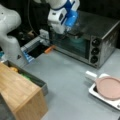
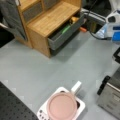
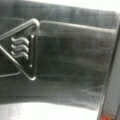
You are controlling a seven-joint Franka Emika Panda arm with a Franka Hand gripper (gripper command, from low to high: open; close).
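Gripper (image 1: 71, 29) poised at top front edge of the toaster oven (image 1: 100, 35), whether spread or clamped I cannot tell, seemingly placed to reach its door; on the table (image 1: 65, 80): one oven, three knobs (image 1: 95, 51), one pink-lined pot (image 2: 62, 106), one wooden drawer unit (image 2: 47, 21)

From my seat, the toaster oven (image 1: 100, 32) reads as brushed metal with a dull sheen; the wrist view shows its top panel (image 3: 75, 62) streaked, with a hot-surface triangle (image 3: 23, 48) stamped into it. Its knobs (image 1: 95, 51) look like black plastic. The arm's shell (image 1: 58, 15) is glossy white and blue plastic. The drawer cabinet (image 2: 47, 20) is matt pale wood. The tabletop (image 1: 67, 82) is smooth, matt grey. The pot's pink inside (image 2: 62, 107) looks matt.
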